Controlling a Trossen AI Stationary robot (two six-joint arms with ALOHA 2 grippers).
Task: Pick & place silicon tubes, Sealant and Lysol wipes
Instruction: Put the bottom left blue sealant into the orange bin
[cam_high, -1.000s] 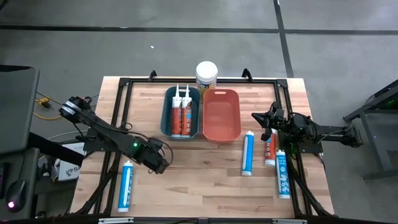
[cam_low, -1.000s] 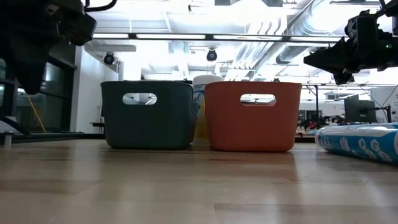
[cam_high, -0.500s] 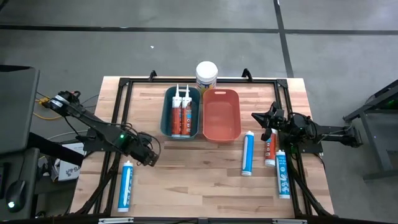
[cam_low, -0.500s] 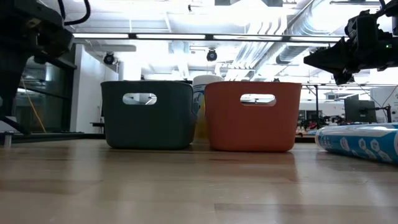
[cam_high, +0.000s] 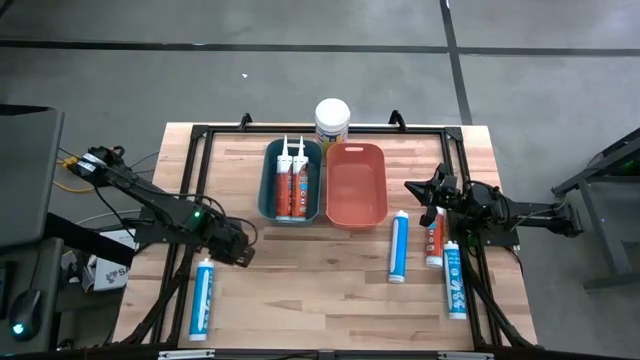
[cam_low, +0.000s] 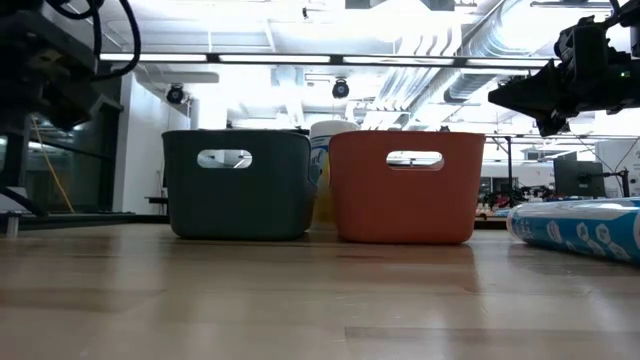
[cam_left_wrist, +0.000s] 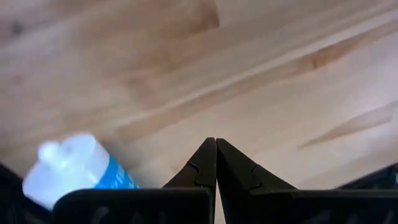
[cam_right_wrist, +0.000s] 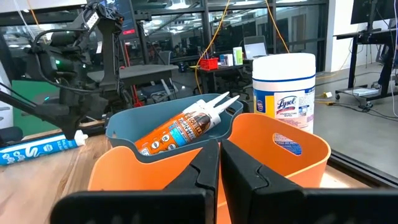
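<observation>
The Lysol wipes canister (cam_high: 332, 121) stands upright at the table's far edge behind the bins; it also shows in the right wrist view (cam_right_wrist: 283, 84). Two orange tubes (cam_high: 291, 178) lie in the blue bin (cam_high: 271, 190). A blue-and-white tube (cam_high: 203, 298) lies flat at the near left; its nozzle end shows in the left wrist view (cam_left_wrist: 74, 165). Three more tubes (cam_high: 399, 246), (cam_high: 434, 237), (cam_high: 454, 280) lie at the right. My left gripper (cam_high: 243, 256) is shut and empty above the table beside the near-left tube. My right gripper (cam_high: 420, 190) is shut and empty, right of the orange bin (cam_high: 356, 183).
A black frame (cam_high: 200, 140) runs round the table's edges. Bare wood lies in the middle between the bins and the near edge. In the low view the two bins (cam_low: 238, 184) (cam_low: 405, 186) stand side by side, a tube (cam_low: 580, 228) at the right.
My left gripper has drawn back toward the table's left edge, away from the middle and closer to the near-left tube's nozzle end. Nothing on the table has moved.
</observation>
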